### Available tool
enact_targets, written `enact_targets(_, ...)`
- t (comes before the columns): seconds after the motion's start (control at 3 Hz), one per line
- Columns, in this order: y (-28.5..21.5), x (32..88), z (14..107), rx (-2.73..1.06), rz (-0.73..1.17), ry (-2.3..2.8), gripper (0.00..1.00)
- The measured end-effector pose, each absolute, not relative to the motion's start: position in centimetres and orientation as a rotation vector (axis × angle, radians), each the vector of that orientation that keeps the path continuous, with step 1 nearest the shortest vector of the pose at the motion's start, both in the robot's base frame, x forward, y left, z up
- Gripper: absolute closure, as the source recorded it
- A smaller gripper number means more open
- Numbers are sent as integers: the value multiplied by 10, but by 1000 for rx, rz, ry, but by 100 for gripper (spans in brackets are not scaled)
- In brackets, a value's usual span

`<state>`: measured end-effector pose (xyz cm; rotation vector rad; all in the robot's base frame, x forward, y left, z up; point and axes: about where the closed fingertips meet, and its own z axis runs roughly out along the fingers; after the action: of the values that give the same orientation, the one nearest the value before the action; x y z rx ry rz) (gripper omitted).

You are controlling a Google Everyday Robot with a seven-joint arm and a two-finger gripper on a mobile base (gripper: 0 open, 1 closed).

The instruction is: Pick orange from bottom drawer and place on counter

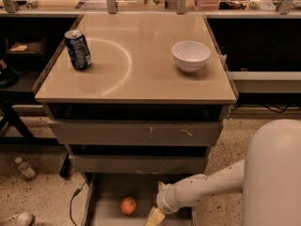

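Beige counter [141, 76]: can [78, 49], bowl [191, 56]; end effector [155, 216] beside orange [128, 205].

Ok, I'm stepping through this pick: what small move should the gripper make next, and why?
Probably ease the gripper toward picture-left, over the small round orange fruit. The gripper hangs low in the open grey-brown bottom drawer, just right of the orange and apart from it; the orange lies on the drawer floor.

- The orange [128, 205] lies on the floor of the open drawer [101, 207].
- The gripper [154, 217] hangs low in the drawer, just right of the orange, not touching it.
- On the counter [141, 76]: can [78, 49] left, bowl [191, 56] right.
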<state>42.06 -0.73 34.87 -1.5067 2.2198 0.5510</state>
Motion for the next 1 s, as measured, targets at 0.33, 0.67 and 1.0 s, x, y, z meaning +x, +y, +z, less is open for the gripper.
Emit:
enact_targets(0.33,15,432,324,-1513,597,2117,0)
enact_targets(0.67,41,456,257,-1527,622,2027,0)
enact_targets(1.0,41,456,257,-1527,622,2027,0)
